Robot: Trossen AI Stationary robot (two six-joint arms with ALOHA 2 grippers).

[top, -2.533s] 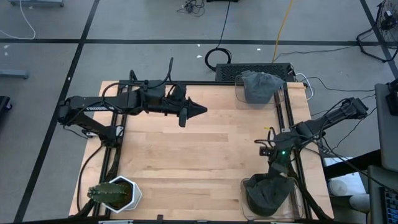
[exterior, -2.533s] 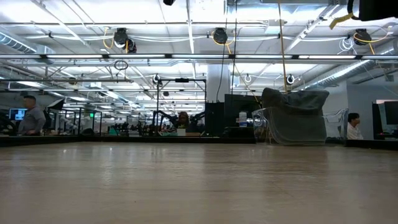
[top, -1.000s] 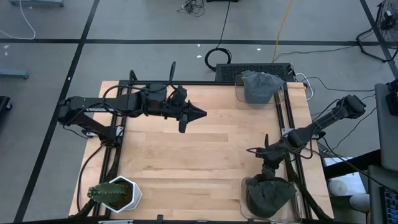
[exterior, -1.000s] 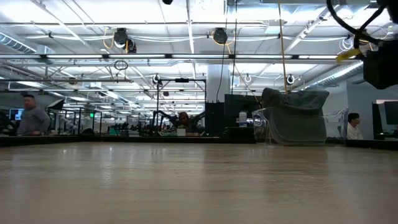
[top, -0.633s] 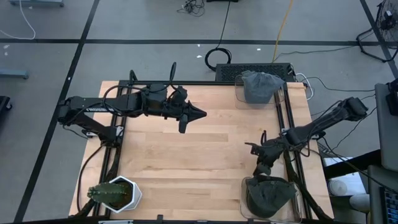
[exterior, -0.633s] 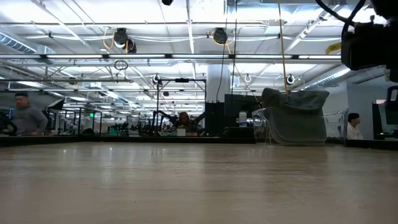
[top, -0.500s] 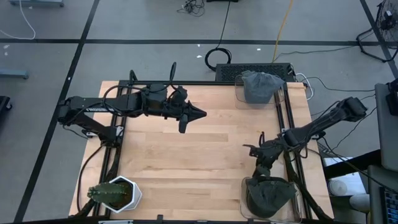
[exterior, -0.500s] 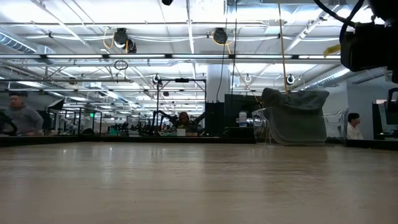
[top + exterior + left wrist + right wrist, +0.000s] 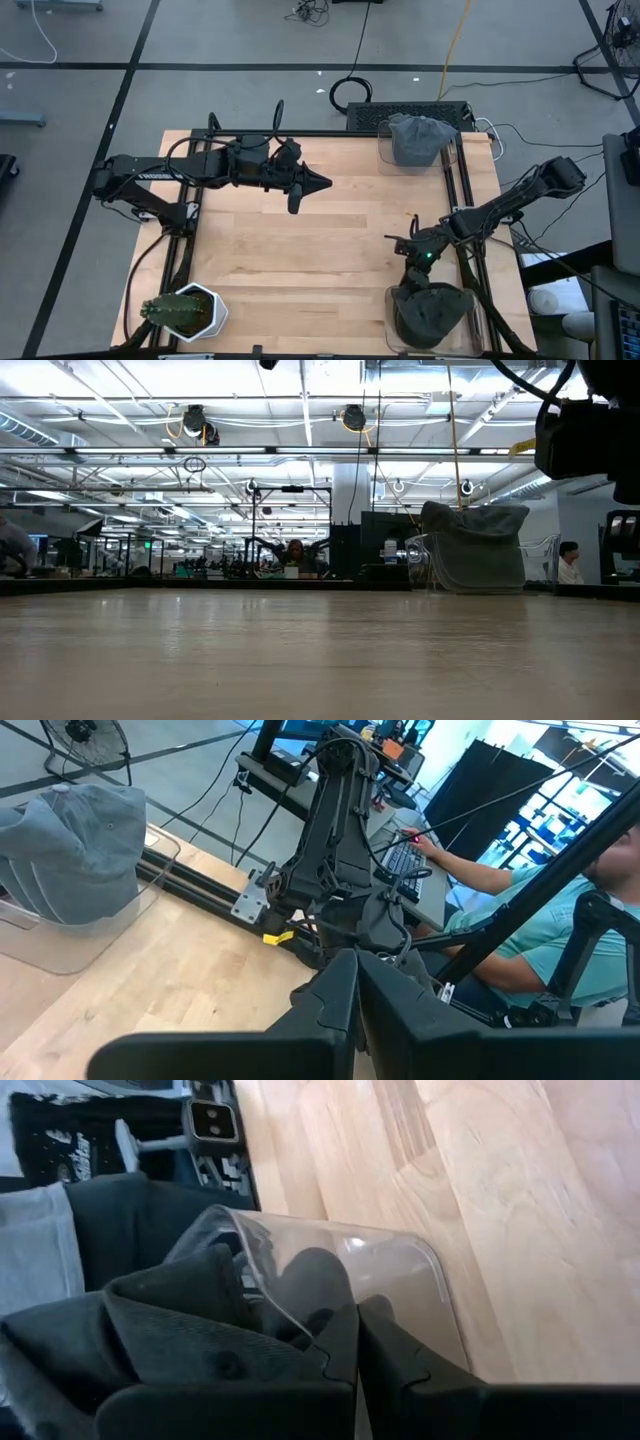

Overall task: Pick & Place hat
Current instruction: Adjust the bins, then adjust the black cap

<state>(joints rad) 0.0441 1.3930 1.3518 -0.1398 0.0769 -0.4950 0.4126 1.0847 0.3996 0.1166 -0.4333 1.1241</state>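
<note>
A dark hat lies crumpled in a clear bin at the table's near right corner; the right wrist view shows the dark hat behind the clear bin's curved rim. My right gripper is shut and hangs just above the bin's far left corner, touching nothing that shows. A grey hat sits in a second clear bin at the far right, and it also shows in the low view as the grey hat. My left gripper is shut and waits over the far middle of the table.
A cactus in a white pot stands at the near left corner. Bare wooden table spreads between the arms. A black rail runs along the right edge. A person in a teal shirt sits beyond the table's right side.
My right gripper has moved from above the dark hat's bin toward the table's left edge and down, so its wrist now sits over the bin's far left corner. The hats have stayed where they were. A person in the background has walked to the left edge of the low view.
</note>
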